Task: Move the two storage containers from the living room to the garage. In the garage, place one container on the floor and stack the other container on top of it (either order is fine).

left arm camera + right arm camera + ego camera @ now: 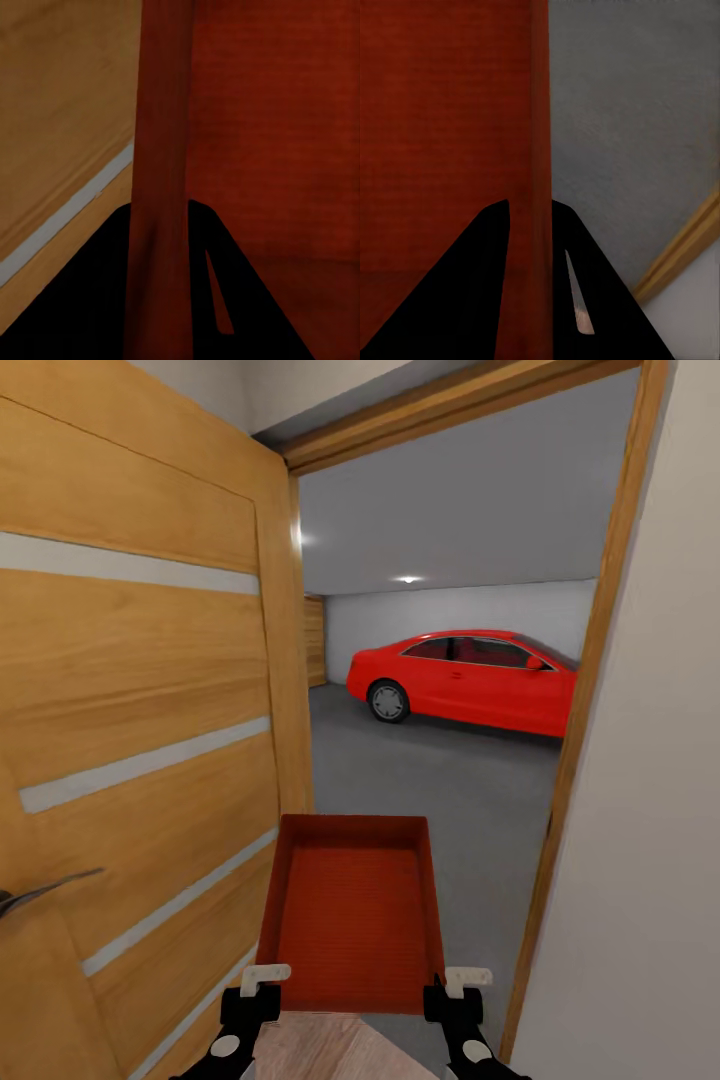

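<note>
An orange-red storage container [350,905] hangs in front of me in the doorway, open side up and empty. My left gripper [262,985] is shut on its left wall [161,150] near the close corner. On the other side, my right gripper [455,988] is shut on the right wall [538,150]. Each wrist view has the wall pinched between two dark fingers. Beyond the doorway lies the garage with its dark grey concrete floor [440,780].
An open wooden door [140,740] with frosted strips stands close on the left, its handle [45,890] near my left arm. The wooden door frame [590,690] and a pale wall [650,810] are close on the right. A red car [465,680] is parked deep in the garage.
</note>
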Robot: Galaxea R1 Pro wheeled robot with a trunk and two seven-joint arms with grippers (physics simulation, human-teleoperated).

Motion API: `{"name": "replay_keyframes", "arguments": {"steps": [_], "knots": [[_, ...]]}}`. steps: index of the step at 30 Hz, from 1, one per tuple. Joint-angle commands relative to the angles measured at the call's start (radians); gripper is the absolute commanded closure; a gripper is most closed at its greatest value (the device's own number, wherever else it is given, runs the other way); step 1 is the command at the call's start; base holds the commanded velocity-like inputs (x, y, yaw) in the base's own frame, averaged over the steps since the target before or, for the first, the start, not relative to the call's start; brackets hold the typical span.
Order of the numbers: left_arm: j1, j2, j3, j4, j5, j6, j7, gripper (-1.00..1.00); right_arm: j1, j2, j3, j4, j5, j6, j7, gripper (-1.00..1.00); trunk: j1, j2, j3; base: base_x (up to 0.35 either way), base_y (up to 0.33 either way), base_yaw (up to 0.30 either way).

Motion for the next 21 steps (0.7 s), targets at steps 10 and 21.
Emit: {"name": "replay_keyframes", "arguments": {"steps": [10, 21], "knots": [[0.000, 0.002, 0.005, 0.002, 0.006, -0.002, 0.010, 1.00, -0.002, 0.000, -0.027, -0.044, 0.016, -0.036, 0.015, 1.00, 0.001, -0.001, -0.002, 0.266, 0.236, -0.182], [0.000, 0.002, 0.005, 0.002, 0.006, -0.003, 0.010, 1.00, -0.002, 0.000, -0.027, -0.044, 0.016, -0.036, 0.015, 1.00, 0.001, -0.001, -0.002, 0.266, 0.236, -0.229]]}}
